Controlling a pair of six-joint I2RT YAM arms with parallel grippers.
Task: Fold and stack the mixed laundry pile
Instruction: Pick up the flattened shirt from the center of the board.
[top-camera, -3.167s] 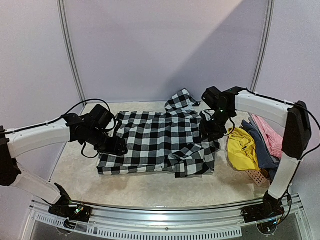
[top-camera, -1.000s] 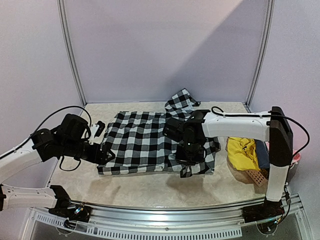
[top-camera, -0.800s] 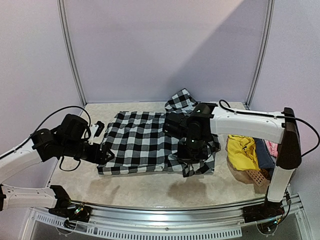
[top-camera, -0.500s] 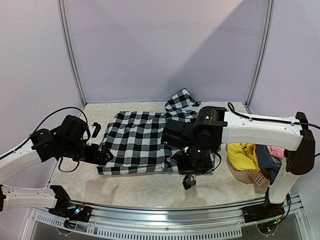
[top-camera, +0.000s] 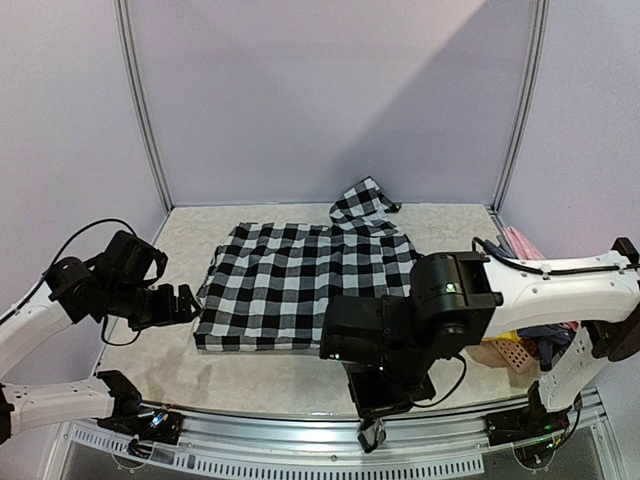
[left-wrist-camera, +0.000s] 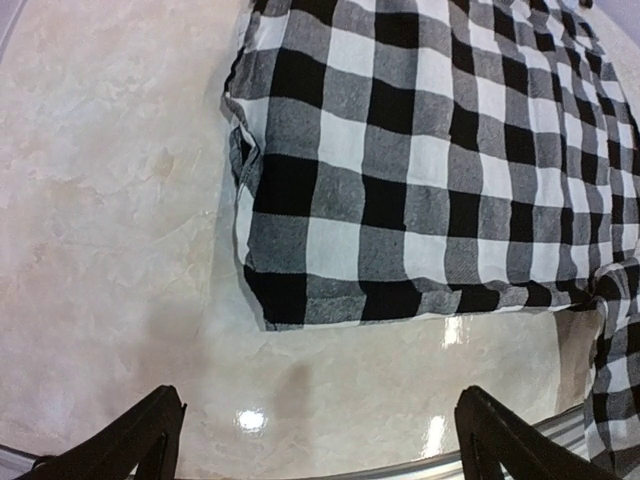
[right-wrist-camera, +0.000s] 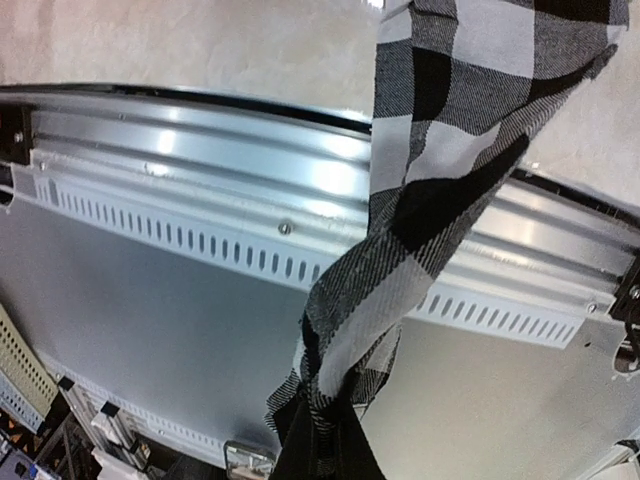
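The table is one flat slab with a glossy beige marbled top. One black-and-white checked shirt of soft woven cloth lies at the middle of the table as a flat, roughly rectangular fold. Its layered left hem is visible in the left wrist view, and one loose part reaches toward the far edge. One strip of the same cloth runs off the near edge and twists into a narrow rope. One ribbed metal rail with a row of slots runs along the near edge, under that strip.

At the right edge, my right arm partly hides one pink garment, one blue-grey garment and one salmon perforated basket.

My right gripper is clamped on the narrowed end of the checked strip. My left gripper hangs near the left edge, just off the shirt's near-left corner. Its two black fingers are spread wide and hold nothing.
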